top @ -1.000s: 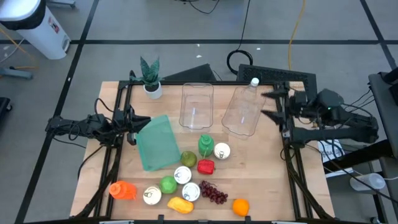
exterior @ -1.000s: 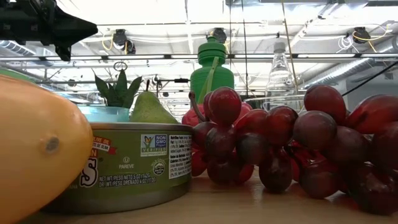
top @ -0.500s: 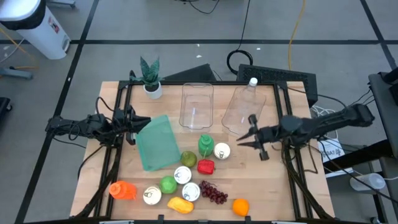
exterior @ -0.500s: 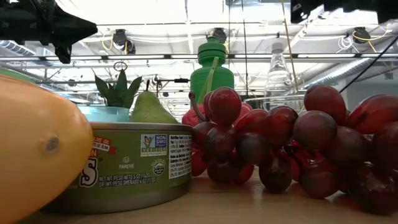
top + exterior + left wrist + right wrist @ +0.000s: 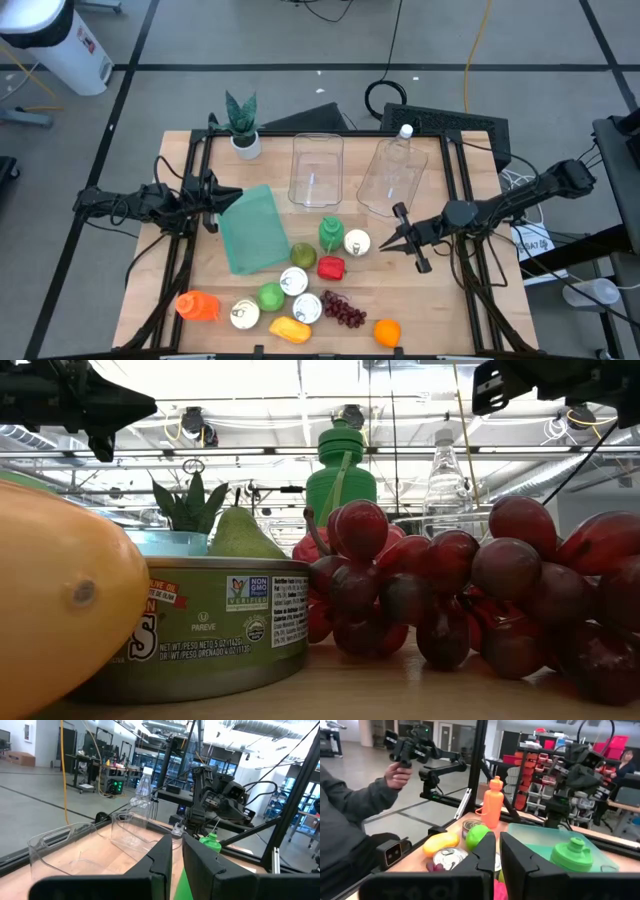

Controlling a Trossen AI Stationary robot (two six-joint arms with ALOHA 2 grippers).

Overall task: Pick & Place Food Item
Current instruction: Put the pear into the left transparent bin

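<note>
A robotics lab or workshop, set in a large open industrial hall. The polished concrete floor (image 5: 300, 60) is marked off with dark tape lines, and loose cables (image 5: 385, 95) trail across it toward the wooden counter (image 5: 420, 300). Exposed ducts (image 5: 265, 726) and pipes run under a high ceiling. Behind stand shelves of red storage bins (image 5: 550, 745) (parts stock, by the look). A person (image 5: 350, 820) holds a handheld controller (image 5: 410, 749) nearby.

Mango (image 5: 60, 600) & grapes (image 5: 470, 590) cut off by low-view edges.
</note>
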